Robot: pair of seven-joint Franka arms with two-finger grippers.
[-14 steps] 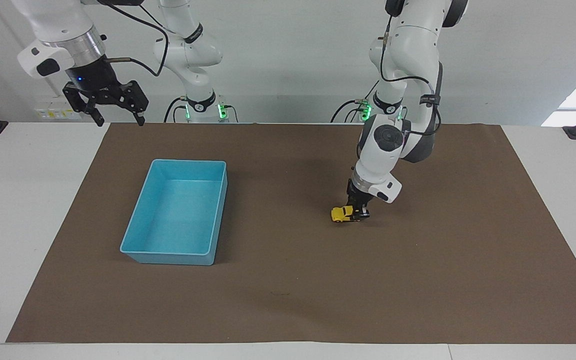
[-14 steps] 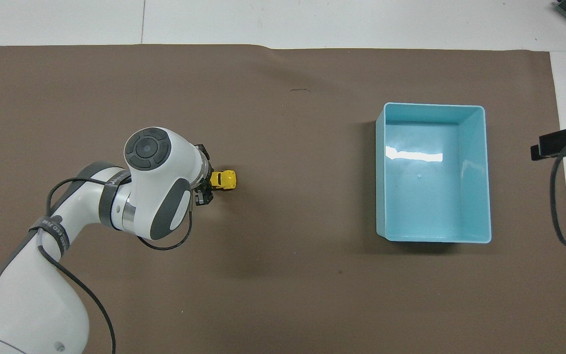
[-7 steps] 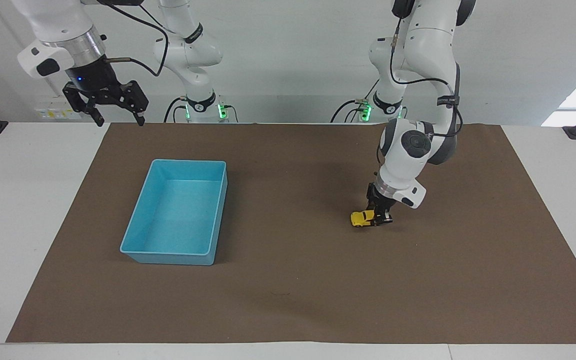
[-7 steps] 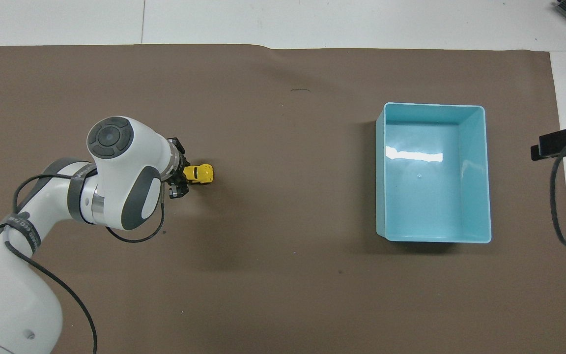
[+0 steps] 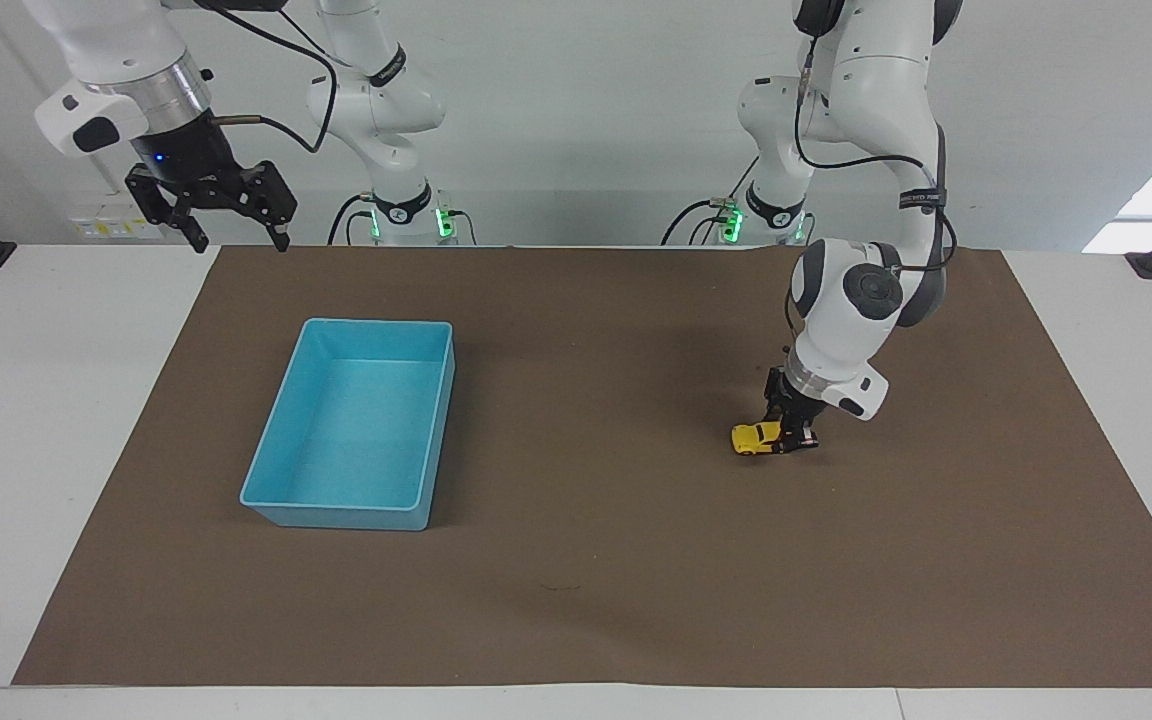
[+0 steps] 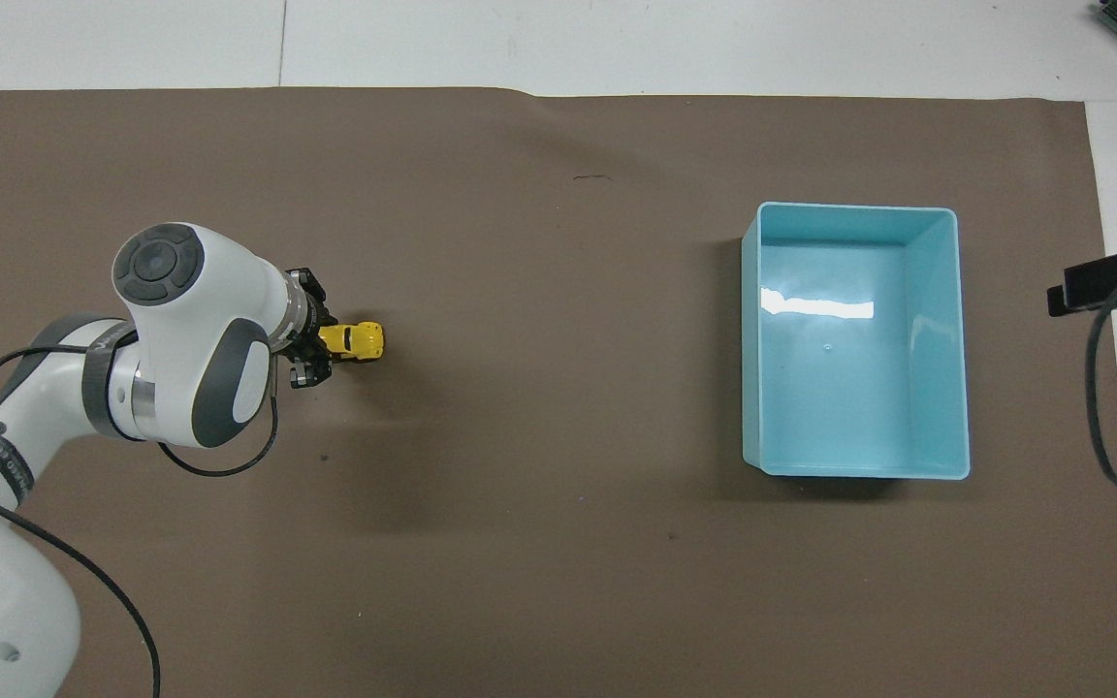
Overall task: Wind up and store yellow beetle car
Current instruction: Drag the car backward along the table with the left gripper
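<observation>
The left arm bends down at the right of the facing view; its left gripper point(image 5: 788, 437) is clenched on the yellow beetle car point(image 5: 756, 438), low on the brown mat point(image 5: 576, 600). The right gripper point(image 5: 232, 232) waits released at upper left, above the table point(image 5: 56, 400).

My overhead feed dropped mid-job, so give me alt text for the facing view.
The left gripper is shut on a small yellow toy car low on the brown mat, toward the left arm's end of the table. An empty blue tray sits toward the right arm's end, and the right gripper waits open, raised over the mat's corner.
</observation>
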